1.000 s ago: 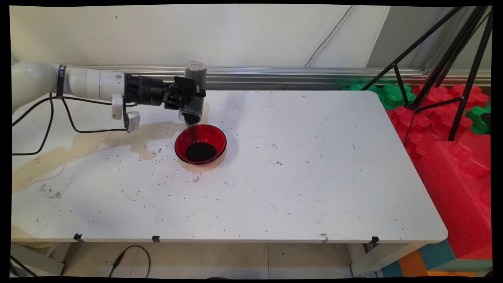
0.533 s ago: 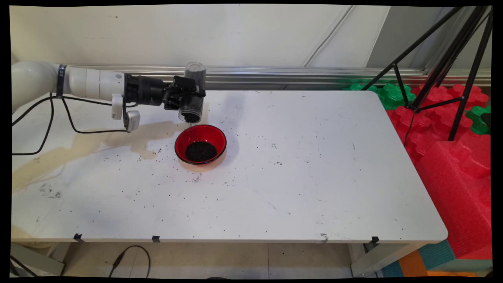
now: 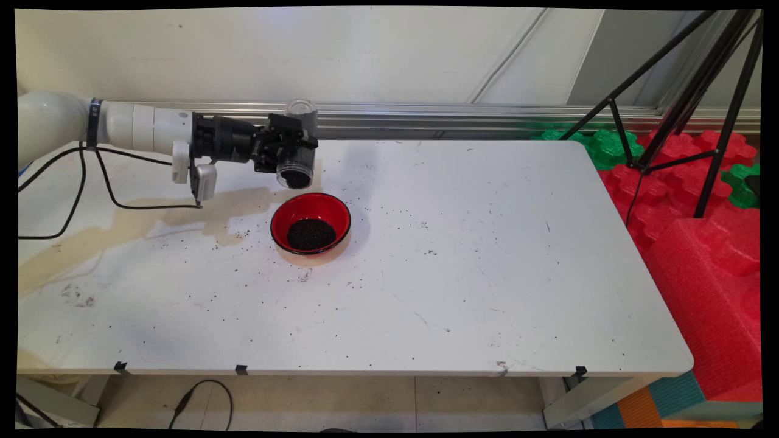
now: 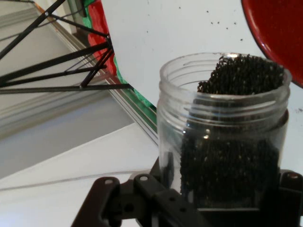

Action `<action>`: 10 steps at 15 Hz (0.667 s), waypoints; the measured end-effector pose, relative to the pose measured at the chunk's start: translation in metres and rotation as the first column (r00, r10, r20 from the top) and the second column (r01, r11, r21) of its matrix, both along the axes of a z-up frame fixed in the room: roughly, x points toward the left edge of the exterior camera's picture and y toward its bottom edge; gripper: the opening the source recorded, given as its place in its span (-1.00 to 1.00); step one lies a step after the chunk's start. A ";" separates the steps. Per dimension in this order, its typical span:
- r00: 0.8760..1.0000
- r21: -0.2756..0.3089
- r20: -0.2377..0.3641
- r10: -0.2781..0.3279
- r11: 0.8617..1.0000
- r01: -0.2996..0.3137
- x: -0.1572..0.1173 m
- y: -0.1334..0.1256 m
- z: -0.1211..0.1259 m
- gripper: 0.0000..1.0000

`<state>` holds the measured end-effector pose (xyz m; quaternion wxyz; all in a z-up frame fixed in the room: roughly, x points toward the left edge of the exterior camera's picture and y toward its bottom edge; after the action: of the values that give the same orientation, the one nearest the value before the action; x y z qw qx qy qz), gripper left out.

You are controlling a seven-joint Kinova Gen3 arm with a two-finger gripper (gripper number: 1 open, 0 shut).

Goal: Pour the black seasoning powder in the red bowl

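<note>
One claw: the black two-finger claw [image 3: 291, 153] is clamped on a clear plastic jar [image 3: 296, 159], gripping it round the middle; the arm reaches in level from the left.
Jar: tipped over, its open mouth aimed down and toward the camera, held in the air above the far rim of the bowl and not touching it.
Jar contents: small black grains [image 4: 236, 142] fill much of it and are heaped up to the lip at the mouth, as the hand view shows.
Bowl: a red bowl [image 3: 311, 222] stands on the table just below and in front of the jar, with a dark pile of the same black grains [image 3: 311, 234] in its bottom.
Table near bowl: white top [image 3: 462, 255] with loose black specks strewn all round the bowl, and the arm's tan shadow [image 3: 140, 222] spreading away from the bowl's left.
Cables: black cables [image 3: 97, 182] hang from the arm, left of the bowl.
Beyond table: a black tripod [image 3: 688, 103] and red and green foam blocks [image 3: 700, 243] far right of the bowl.
</note>
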<state>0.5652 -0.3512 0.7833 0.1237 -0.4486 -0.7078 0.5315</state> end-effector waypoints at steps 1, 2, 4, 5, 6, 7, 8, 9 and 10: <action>1.000 0.022 -0.023 0.013 1.000 -0.013 0.000 -0.001 0.001 -1.00; 0.999 0.044 -0.045 0.027 0.999 -0.025 0.000 -0.002 0.002 -1.00; 0.994 0.088 -0.090 0.057 0.995 -0.049 0.001 -0.003 0.004 -1.00; 0.991 0.114 -0.116 0.074 0.992 -0.061 0.001 -0.004 0.006 -1.00; 0.986 0.137 -0.138 0.090 0.988 -0.071 0.001 -0.005 0.007 -1.00; 0.980 0.165 -0.165 0.109 0.983 -0.081 0.001 -0.007 0.009 -1.00; 0.973 0.193 -0.191 0.128 0.977 -0.091 0.001 -0.008 0.011 -1.00; 0.966 0.218 -0.214 0.145 0.971 -0.097 0.002 -0.009 0.013 -1.00; 0.957 0.248 -0.241 0.164 0.963 -0.103 0.002 -0.011 0.015 -1.00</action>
<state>0.5673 -0.3622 0.7980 0.2303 -0.3085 -0.7717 0.5062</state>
